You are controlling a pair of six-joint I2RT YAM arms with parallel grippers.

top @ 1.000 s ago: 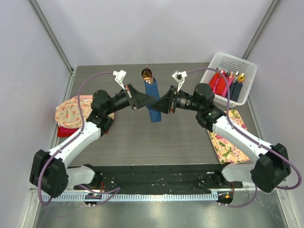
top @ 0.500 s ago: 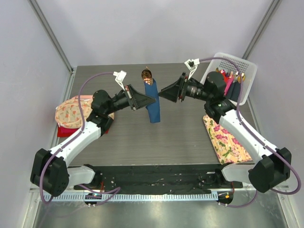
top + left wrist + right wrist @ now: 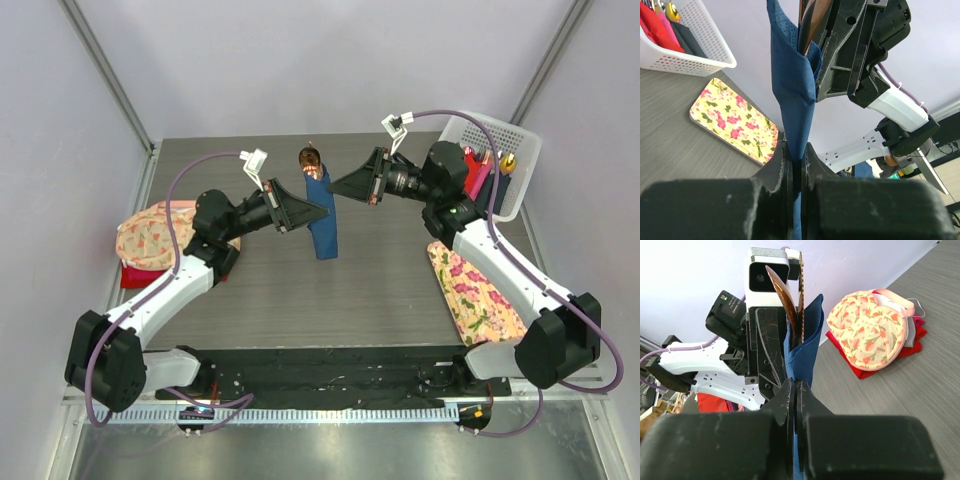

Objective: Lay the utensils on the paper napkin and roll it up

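The paper napkin (image 3: 325, 235) is a dark blue roll held upright above the table's middle. The copper-brown utensils (image 3: 310, 158) poke out of its top, the spoon bowl uppermost. My left gripper (image 3: 325, 212) is shut on the roll's middle from the left. My right gripper (image 3: 332, 187) is shut at the roll's upper right edge. In the left wrist view the napkin (image 3: 792, 75) rises from my gripper (image 3: 796, 150), with the utensils (image 3: 809, 20) inside. In the right wrist view my gripper (image 3: 794, 382) pinches the napkin (image 3: 807, 340) below the spoon (image 3: 780, 290).
A white basket (image 3: 490, 122) at the back right holds red, pink and dark rolls with gold tips. A floral cloth (image 3: 480, 295) lies flat on the right. A pile of floral cloths (image 3: 150, 240) on red fabric sits at the left edge.
My right gripper has left the roll's middle and moved up to its upper right edge, its arm swinging back and right. The left gripper and roll have barely moved.
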